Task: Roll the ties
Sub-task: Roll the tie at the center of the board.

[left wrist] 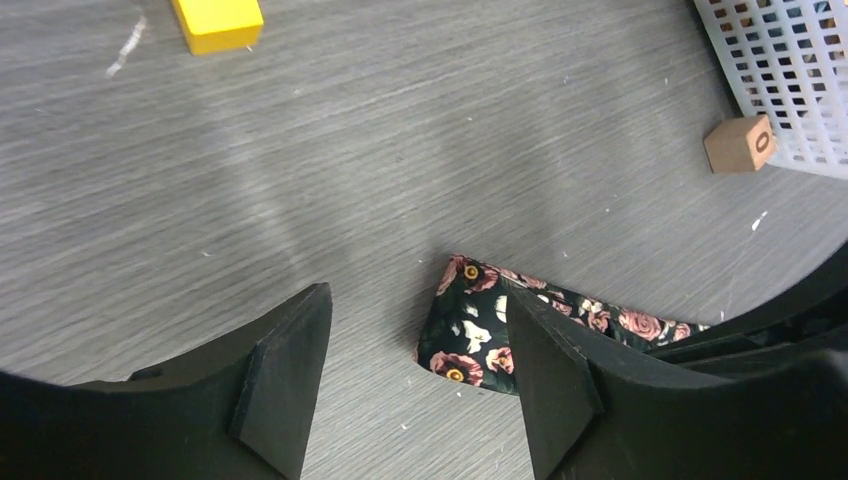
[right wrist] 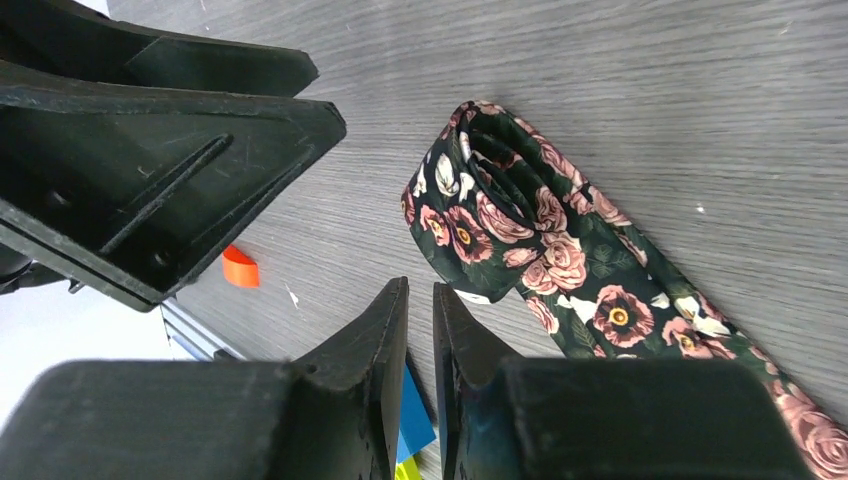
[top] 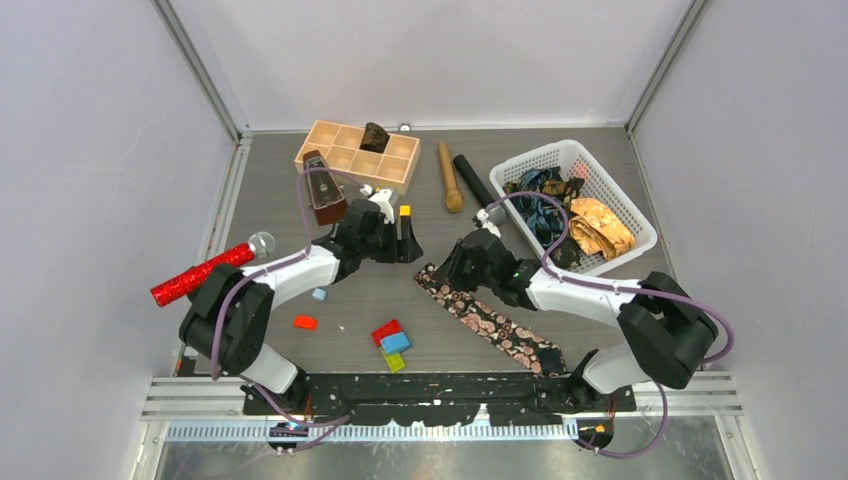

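Both arms reached inward, wrists nearly meeting mid-table. I had the left gripper (left wrist: 418, 300) with fingers spread wide above the folded end of the black floral tie (right wrist: 520, 230). The right gripper (right wrist: 420, 290) had its fingers almost pressed together (nothing between them), with the fold just beside the tips. The tie ran diagonally toward the near edge. The basket (top: 618, 192) sat apart on the right, and there was bare table (top: 360, 295) left of the fold.
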{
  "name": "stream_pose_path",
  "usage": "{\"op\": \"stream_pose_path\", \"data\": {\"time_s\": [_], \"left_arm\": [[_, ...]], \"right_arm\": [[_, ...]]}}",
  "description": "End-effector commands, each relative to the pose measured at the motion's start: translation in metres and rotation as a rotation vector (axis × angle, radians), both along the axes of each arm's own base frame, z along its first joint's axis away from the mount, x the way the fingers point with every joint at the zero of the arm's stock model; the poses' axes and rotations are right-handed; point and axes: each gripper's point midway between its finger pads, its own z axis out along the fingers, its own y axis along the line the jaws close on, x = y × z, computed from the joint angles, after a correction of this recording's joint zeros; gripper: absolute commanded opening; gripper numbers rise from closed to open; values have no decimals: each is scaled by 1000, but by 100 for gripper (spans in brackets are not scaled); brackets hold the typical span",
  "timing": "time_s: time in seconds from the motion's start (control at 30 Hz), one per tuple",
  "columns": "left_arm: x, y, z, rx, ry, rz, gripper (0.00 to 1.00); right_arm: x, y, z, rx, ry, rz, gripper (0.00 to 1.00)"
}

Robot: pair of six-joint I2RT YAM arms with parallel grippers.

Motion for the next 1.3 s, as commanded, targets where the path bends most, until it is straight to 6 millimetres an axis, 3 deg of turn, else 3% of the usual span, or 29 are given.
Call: {"op": "stream_pose_path", "data": {"time_s": [0.0,0.37,1.27], "left_arm": [[1,-16,4,-102,3,-45,66],[-3,-23,-16,-119,50,-77,63],[-12,-32,-27,-143,83,-146,61]], "right_arm": [[6,23,12,68,2,35,21],[13,7,-4,-9,6,-39,20],[9,-16,-37,-139,64,-88,19]]}}
